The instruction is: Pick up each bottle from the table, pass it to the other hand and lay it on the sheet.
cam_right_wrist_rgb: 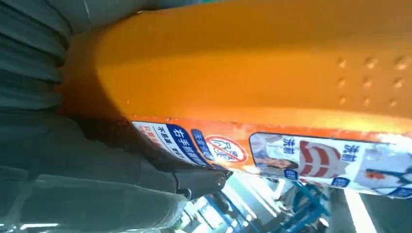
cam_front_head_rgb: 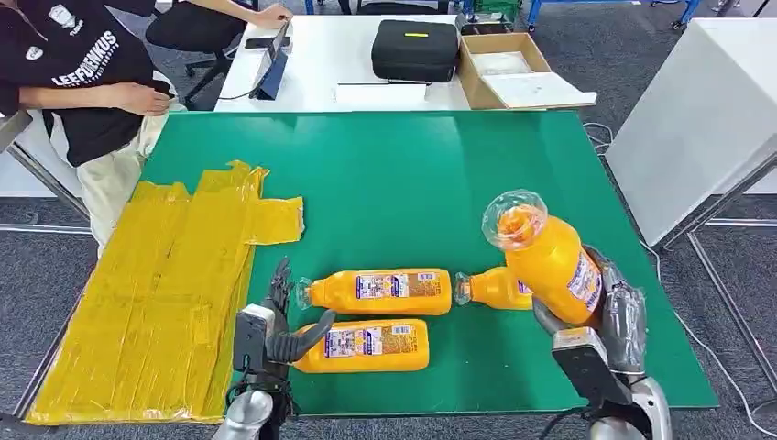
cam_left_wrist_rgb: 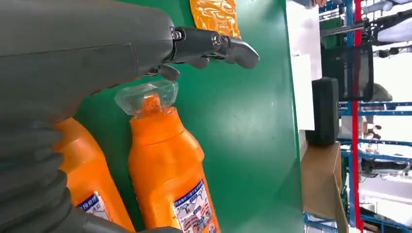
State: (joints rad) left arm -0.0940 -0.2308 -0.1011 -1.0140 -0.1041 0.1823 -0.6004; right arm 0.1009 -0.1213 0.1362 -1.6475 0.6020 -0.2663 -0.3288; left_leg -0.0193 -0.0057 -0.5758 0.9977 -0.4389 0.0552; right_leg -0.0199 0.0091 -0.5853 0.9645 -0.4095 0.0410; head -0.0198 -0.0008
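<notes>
Right hand [cam_front_head_rgb: 612,316] is clamped around a raised orange bottle [cam_front_head_rgb: 548,257], lifted off the green surface [cam_front_head_rgb: 403,183] near its right edge, clear cap tilted up and toward the middle. The right wrist view adds what the head view lacks: the printed label pressed close against the hand, fingers wrapped under the body.

Left hand [cam_front_head_rgb: 275,325] hovers at the near edge, fingers apart, holding nothing, just beside the caps of two lying bottles. The far lying bottle [cam_front_head_rgb: 380,291] and near lying bottle [cam_front_head_rgb: 362,346] rest side by side, caps toward the yellow sheet [cam_front_head_rgb: 156,284]. A fourth bottle [cam_front_head_rgb: 495,289] lies partly hidden behind the raised one.

The left wrist view shows fingertips [cam_left_wrist_rgb: 240,48] above the far bottle's cap, not touching.

Sheet covers the left side, overhanging the near-left edge. Bare green between sheet and bottles, and across the far half.
</notes>
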